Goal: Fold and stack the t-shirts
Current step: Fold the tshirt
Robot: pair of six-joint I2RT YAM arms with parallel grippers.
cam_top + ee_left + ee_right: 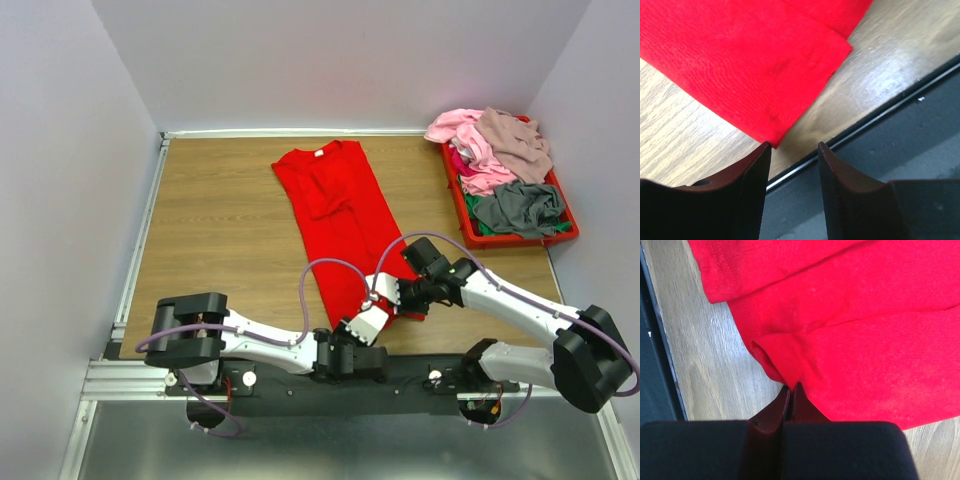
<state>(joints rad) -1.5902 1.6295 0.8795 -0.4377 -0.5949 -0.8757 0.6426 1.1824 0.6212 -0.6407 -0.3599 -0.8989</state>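
Now | red t-shirt (335, 215), white neck label (319, 154) unreadable | left jaws spread | right jaws pinching its hem

red t-shirt (335, 215): matt, fine-knit cloth
heaped shirts (500, 140): soft, crumpled cloth
counter (220, 220): wood-grain, smooth, soft sheen
tray (455, 195): smooth plastic
near-edge rail (130, 375): pale brushed metal
left end effector fingers (752, 185): dark, smooth, faintly glossy

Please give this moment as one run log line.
red t-shirt: laid out, partly folded | left gripper: open beside near hem corner, nothing held | right gripper: shut on hem edge | other t-shirts: heaped in red tray
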